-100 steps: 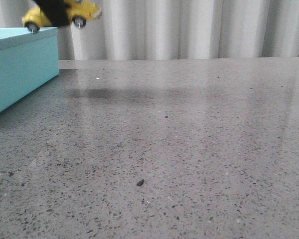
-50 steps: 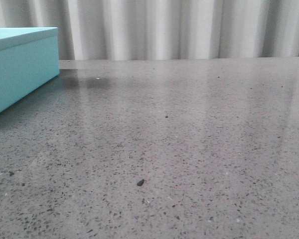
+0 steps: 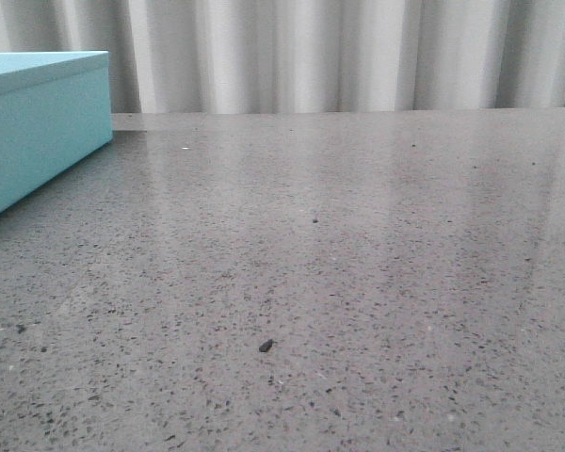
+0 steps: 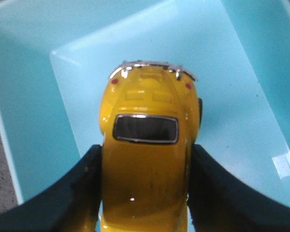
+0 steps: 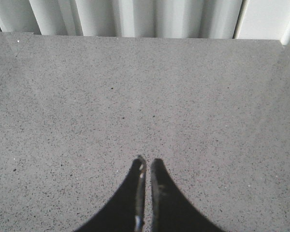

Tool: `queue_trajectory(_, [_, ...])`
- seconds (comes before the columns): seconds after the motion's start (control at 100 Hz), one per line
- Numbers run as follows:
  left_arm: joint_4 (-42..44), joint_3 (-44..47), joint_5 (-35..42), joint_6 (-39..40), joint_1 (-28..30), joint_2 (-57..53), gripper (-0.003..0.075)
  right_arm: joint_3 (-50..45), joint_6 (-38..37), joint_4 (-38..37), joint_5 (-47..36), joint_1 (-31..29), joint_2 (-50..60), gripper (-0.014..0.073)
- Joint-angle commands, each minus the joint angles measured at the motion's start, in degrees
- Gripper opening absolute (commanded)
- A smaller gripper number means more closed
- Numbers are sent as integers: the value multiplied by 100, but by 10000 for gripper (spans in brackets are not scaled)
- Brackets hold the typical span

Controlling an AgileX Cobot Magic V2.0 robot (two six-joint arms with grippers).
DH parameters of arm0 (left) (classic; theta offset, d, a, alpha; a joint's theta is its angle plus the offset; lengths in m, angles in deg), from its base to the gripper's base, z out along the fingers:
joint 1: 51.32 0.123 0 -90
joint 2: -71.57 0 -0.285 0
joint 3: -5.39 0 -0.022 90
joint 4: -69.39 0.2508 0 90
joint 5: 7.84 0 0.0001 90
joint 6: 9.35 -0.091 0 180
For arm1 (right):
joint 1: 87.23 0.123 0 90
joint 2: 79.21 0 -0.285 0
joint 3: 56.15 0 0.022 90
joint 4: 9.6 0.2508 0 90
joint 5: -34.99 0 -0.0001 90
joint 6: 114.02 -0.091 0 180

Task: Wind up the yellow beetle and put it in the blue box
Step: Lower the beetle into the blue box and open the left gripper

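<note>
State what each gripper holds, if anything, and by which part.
The left gripper holds the yellow beetle by its two sides, above the open blue box. The right gripper is shut and holds nothing.

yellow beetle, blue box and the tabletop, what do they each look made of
The yellow beetle, held between the left arm's jaws, looks like glossy painted metal or hard plastic: sharp highlights, a chrome-look bumper. Which of the two cannot be told.
The blue box looks like matte card or coated board: flat even colour, soft sheen inside.
The tabletop looks like polished speckled stone or composite: grey with dark flecks and faint reflections.
</note>
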Motion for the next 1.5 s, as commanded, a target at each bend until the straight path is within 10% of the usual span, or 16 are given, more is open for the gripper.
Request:
queue_trajectory(0.0, [-184,118,-19,84,77,-229,39,124,5,-33,-495,-19,-23,-41])
queue_trajectory(0.35, [-372,636,-5,84,90,251,56,124,5,-33,-534,-19,-23,-41])
queue_trajectory(0.62, [-573,636,52,84,90,406,426,124,5,-33,-534,-19,-23,-41])
queue_trajectory(0.91, [-600,626,-27,84,90,406,475,124,5,-33,-534,-19,-23,-41])
queue_trajectory(1.14, [-834,626,-27,84,90,246,424,124,5,-155,-500,-19,-2,-41])
queue_trajectory(1.41, [-1329,626,-27,84,90,-434,-16,-395,5,-570,-1021,-19,599,-41])
queue_trajectory(1.49, [-1462,638,-27,62,90,-665,-21,-740,5,-761,-1241,-19,905,-41])
